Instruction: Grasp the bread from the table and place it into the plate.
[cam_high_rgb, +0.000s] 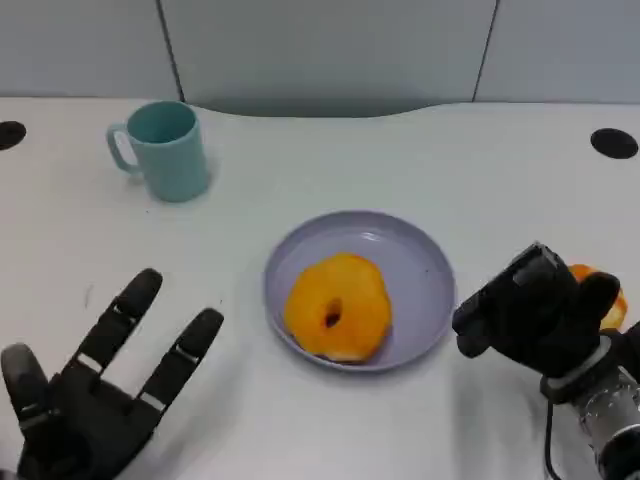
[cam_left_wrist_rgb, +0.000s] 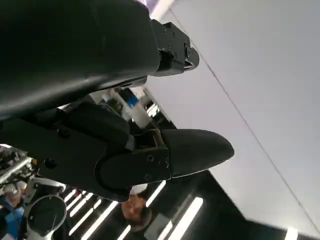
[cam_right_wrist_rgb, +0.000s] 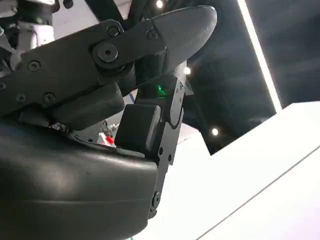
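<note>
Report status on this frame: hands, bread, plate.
Left hand open, fingers spread, holding nothing. Right hand curled beside an orange item; grip unclear. Bread already in the plate. Mug well clear.

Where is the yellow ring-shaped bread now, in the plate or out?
In. The yellow ring-shaped bread lies inside the round grey-blue plate, within its rim.

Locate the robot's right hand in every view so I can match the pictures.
Head view: right hand at lower right, beside the plate.
Right wrist view: its shell and fingers come in from the left.
Left wrist view: the left hand instead.
Shared landmark: ceiling light strips, both wrist views.
</note>
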